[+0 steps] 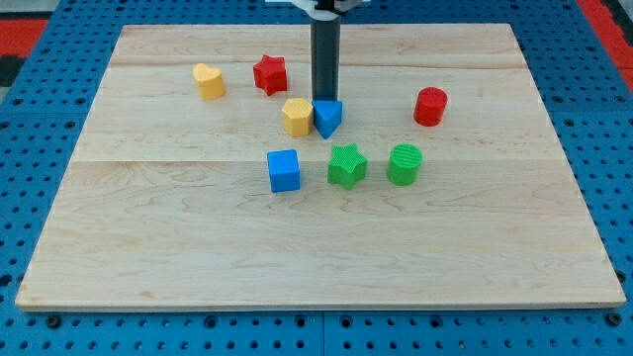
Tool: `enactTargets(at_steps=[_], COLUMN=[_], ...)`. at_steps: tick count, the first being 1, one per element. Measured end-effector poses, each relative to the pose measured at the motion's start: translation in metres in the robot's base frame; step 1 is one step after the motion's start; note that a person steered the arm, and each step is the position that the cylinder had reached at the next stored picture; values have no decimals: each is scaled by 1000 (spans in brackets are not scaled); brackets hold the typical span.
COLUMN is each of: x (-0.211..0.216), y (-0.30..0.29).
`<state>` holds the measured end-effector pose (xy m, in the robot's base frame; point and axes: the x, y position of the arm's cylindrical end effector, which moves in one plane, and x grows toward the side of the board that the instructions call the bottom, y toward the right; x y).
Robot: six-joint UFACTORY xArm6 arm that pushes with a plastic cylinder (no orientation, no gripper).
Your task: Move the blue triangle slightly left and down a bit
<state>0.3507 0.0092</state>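
Yellow hexagon (297,116) touches blue triangle (328,118) left side — blue cube (284,170) below-left.

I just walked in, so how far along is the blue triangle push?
Nothing looks finished. In hand: my tip sits right behind the blue triangle, at its top edge. Left: nudging it down and left, though the yellow hexagon touches its left side.

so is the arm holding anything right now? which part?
Nothing is held; the arm ends in a bare rod. My tip sits just behind the blue triangle, at its top edge, apparently touching it. The yellow block adjoins the triangle's left.
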Motion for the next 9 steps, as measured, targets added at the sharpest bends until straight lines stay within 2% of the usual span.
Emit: enactTargets(at_steps=[2,3,4,5,9], x=[16,18,34,45,44], y=[14,60,71,50,-33])
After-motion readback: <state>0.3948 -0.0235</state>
